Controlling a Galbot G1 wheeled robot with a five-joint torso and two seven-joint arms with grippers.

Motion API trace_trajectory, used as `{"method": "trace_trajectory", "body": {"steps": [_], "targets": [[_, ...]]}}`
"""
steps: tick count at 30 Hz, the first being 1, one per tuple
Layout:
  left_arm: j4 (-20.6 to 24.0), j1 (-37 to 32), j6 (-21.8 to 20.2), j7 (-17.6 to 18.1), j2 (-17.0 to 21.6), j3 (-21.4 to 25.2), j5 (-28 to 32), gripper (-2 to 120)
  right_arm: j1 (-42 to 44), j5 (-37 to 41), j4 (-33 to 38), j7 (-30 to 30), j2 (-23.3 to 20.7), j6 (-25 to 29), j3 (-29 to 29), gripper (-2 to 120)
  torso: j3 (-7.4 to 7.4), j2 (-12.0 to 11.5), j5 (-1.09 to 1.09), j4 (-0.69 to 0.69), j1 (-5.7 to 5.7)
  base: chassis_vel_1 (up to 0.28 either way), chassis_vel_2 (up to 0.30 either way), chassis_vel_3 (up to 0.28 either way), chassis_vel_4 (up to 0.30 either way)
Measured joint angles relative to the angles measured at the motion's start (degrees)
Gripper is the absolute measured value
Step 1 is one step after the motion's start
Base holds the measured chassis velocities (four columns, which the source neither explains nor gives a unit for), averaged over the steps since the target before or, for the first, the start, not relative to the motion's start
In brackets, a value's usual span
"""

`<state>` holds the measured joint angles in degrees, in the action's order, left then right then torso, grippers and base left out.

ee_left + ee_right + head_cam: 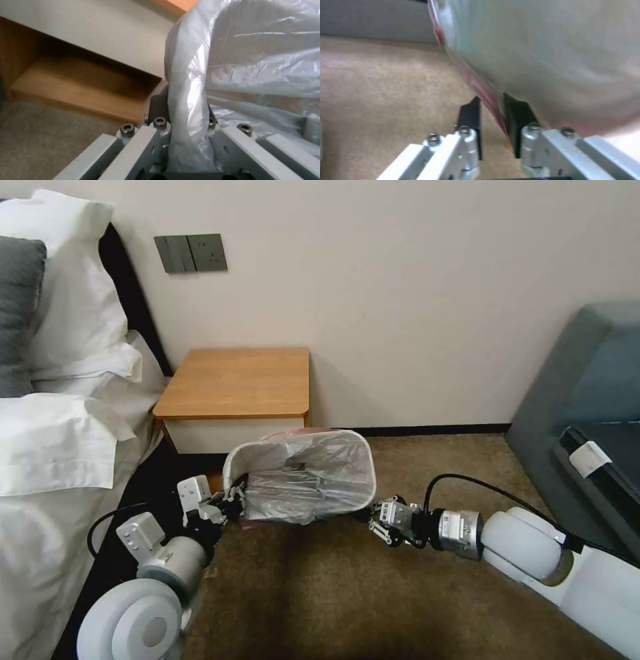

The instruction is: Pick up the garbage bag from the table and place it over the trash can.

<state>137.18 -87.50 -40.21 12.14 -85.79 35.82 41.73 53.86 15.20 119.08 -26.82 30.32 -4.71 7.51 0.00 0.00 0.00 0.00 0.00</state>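
Head view, nearest first: both arms reach low over the brown carpet toward the trash can, which stands on the floor just in front of the counter. The garbage bag is already in and over the trash can, its crinkly grey plastic lining the inside and folded over the rim, with a trace of pink edge showing at the far rim and low along the near side.

The left gripper is at the left end of the trash can. In the left wrist view the left gripper has its fingers pinched on the plastic-covered rim, the garbage bag draped over the rim and bunched between them. The counter's lower shelf shows behind, over the carpet.

The right gripper is at the lower right corner of the trash can. In the right wrist view the right gripper has its two black fingers slightly parted on either side of the bag's pink edge, which runs down into the gap; whether they actually press it I cannot tell.

Farther back, the counter top is bare wood. A bed with white pillows lies to the left, a grey sofa to the right, and a switch plate sits on the wall. No readable writing shows.
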Motion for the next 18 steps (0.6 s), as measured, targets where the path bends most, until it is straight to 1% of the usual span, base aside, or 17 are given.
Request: {"method": "trace_trajectory", "body": {"steps": [2, 3, 4, 6, 7, 11, 12, 14, 15, 16, 17, 18], "targets": [[-1.0, 0.7, 0.0, 0.1, 0.2, 0.1, -0.5, 4, 0.5, 0.4, 1.5, -1.3, -1.3, 0.4, -0.1, 30, 0.0, 0.0, 0.0, 0.0, 0.0, 0.0, 0.0, 0.0, 0.0], [-1.4, 1.1, 0.0, 0.1, 0.2, 0.2, -0.6, 4, 0.7, 0.5, 2.3, -2.0, -2.0, 0.7, -0.1, 34, 0.0, 0.0, 0.0, 0.0, 0.0, 0.0, 0.0, 0.0, 0.0], [-1.4, 1.1, 0.0, 0.1, 0.2, 0.2, -0.6, 4, 0.7, 0.5, 2.3, -2.0, -2.0, 0.7, -0.1, 34, 0.0, 0.0, 0.0, 0.0, 0.0, 0.0, 0.0, 0.0, 0.0], [-2.4, 2.1, 0.0, 0.3, 0.3, 0.5, -0.7, 4, 1.2, 0.6, 3.6, -3.1, -3.2, 1.5, -0.1, 45, 0.0, 0.0, -0.01, -0.01, 0.0, 0.0, 0.0, 0.0, 0.0], [-2.4, 2.1, 0.0, 0.3, 0.3, 0.5, -0.7, 4, 1.2, 0.6, 3.6, -3.1, -3.2, 1.5, -0.1, 45, 0.0, 0.0, -0.01, -0.01, 0.0, 0.0, 0.0, 0.0, 0.0], [-4.5, 3.2, -0.1, 0.4, 0.8, 0.9, -1.7, 4, 1.6, 0.3, 5.2, -4.1, -4.2, 2.8, -0.2, 63, 0.0, 0.0, -0.01, 0.0, 0.0, 0.0, 0.0, 0.0, 0.0], [-4.5, 3.2, -0.1, 0.4, 0.8, 0.9, -1.7, 4, 1.6, 0.3, 5.2, -4.1, -4.2, 2.8, -0.2, 63, 0.0, 0.0, -0.01, 0.0, 0.0, 0.0, 0.0, 0.0, 0.0], [-5.6, 3.6, 0.0, 0.4, 1.0, 0.9, -3.1, 4, 1.8, 0.5, 6.1, -4.6, -4.3, 3.9, -0.3, 76, 0.0, 0.0, -0.01, 0.0, 0.0, 0.0, 0.0, 0.0, 0.0], [-5.6, 3.6, 0.0, 0.4, 1.0, 0.9, -3.1, 4, 1.8, 0.5, 6.1, -4.6, -4.3, 3.9, -0.3, 76, 0.0, 0.0, -0.01, 0.0, 0.0, 0.0, 0.0, 0.0, 0.0], [-6.0, 3.7, 0.1, 0.4, 1.1, 0.7, -4.1, 4, 1.8, 1.4, 6.8, -5.3, -4.3, 5.0, -0.4, 80, 0.0, 0.0, -0.01, 0.0, 0.0, 0.0, 0.0, 0.0, 0.0], [-6.0, 3.7, 0.1, 0.4, 1.1, 0.7, -4.1, 4, 1.8, 1.4, 6.8, -5.3, -4.3, 5.0, -0.4, 80, 0.0, 0.0, -0.01, 0.0, 0.0, 0.0, 0.0, 0.0, 0.0], [-6.3, 3.7, 0.2, 0.4, 1.2, 0.5, -5.3, 4, 1.8, 2.7, 7.6, -5.9, -4.2, 6.0, -0.5, 85, 0.0, 0.0, -0.01, 0.0, 0.0, 0.0, 0.0, 0.0, 0.0]]}}
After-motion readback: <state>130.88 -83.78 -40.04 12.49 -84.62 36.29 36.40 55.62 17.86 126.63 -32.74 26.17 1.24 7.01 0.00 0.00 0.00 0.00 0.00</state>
